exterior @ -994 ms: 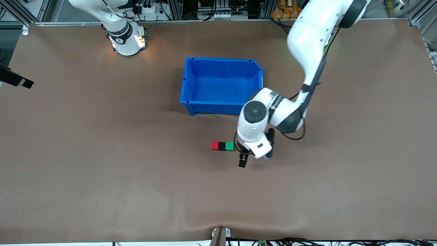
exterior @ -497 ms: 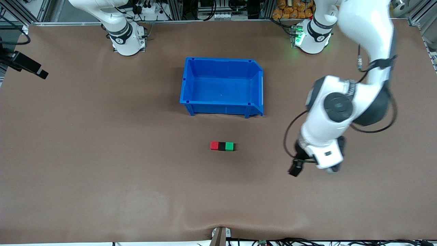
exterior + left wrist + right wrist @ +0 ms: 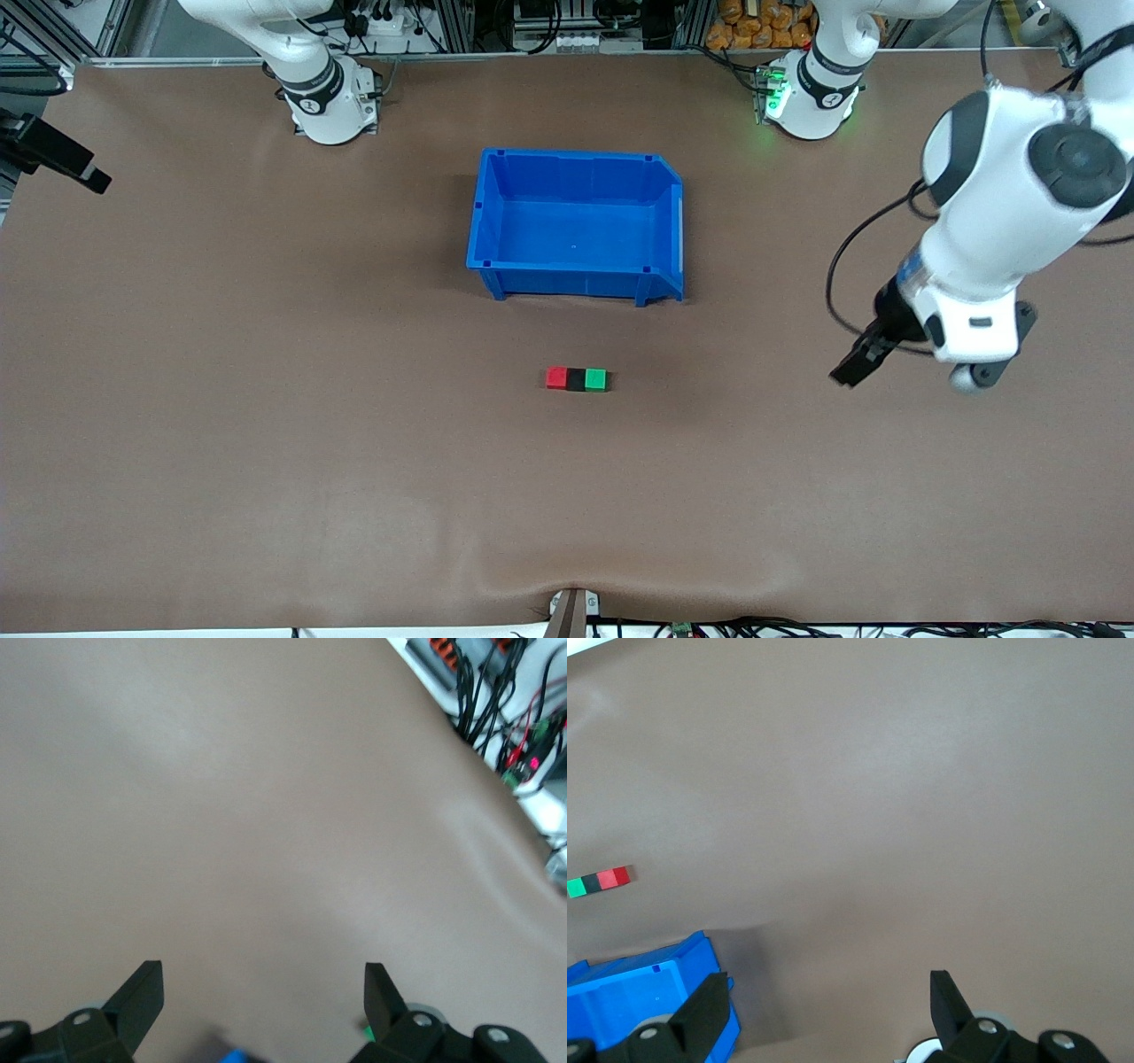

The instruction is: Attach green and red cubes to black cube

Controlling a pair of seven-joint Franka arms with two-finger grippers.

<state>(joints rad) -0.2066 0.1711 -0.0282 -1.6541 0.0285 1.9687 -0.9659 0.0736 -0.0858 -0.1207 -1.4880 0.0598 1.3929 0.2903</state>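
From the front, the red cube (image 3: 556, 378), black cube (image 3: 576, 379) and green cube (image 3: 595, 379) sit touching in a row, nearer the camera than the blue bin (image 3: 576, 168). The job looks done, so both arms should just stay away from the row. The left gripper (image 3: 858, 362) hangs over bare table at the left arm's end, tilted down.

In the left wrist view, its fingers (image 3: 142, 992) are wide apart, holding nothing.

In the right wrist view, the right gripper (image 3: 828, 1010) is spread apart too, waiting high beside the bin.

Brown table (image 3: 266, 443); aluminium frame (image 3: 549, 18), cables above.
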